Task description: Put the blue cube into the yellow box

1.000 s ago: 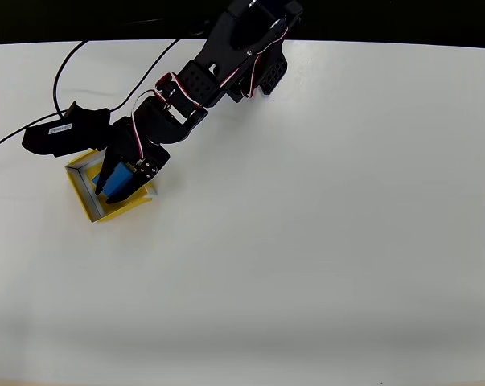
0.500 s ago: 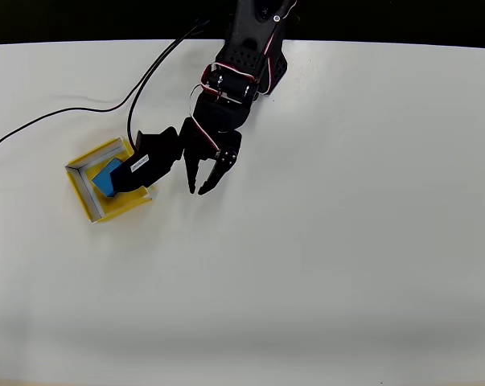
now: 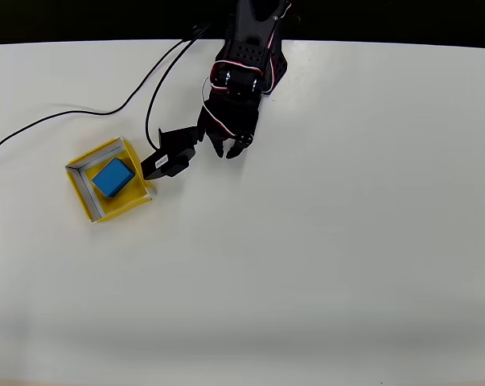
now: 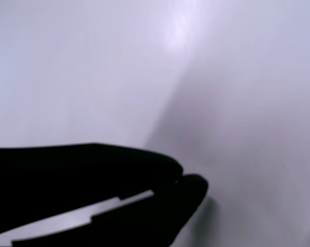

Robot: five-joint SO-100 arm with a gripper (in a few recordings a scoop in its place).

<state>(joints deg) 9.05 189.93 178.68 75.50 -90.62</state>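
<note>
1. In the overhead view the hand (image 3: 230, 149) hangs near the arm's base, well apart from the yellow box (image 3: 83, 182) and gripping nothing. In the wrist view its two dark fingers (image 4: 160, 170) meet at the tips with only a thin pale sliver between them further back, so I judge it closed and empty.
2. A black cable runs from the arm across the white counter (image 3: 322, 241) toward the left edge of the overhead view.
3. The blue cube (image 3: 113, 177) lies inside the yellow box, flat on its floor and turned slightly against the walls, toward the box's right side.
4. Handling, as a judgement: the cube looks solid, stiff and light, with plain matte faces that should not slip much. If it had to be taken again, two opposite flat sides from above would serve, though the near wall leaves little room for a finger.
5. The box looks thin-walled and light, so a nudge could slide it.
</note>
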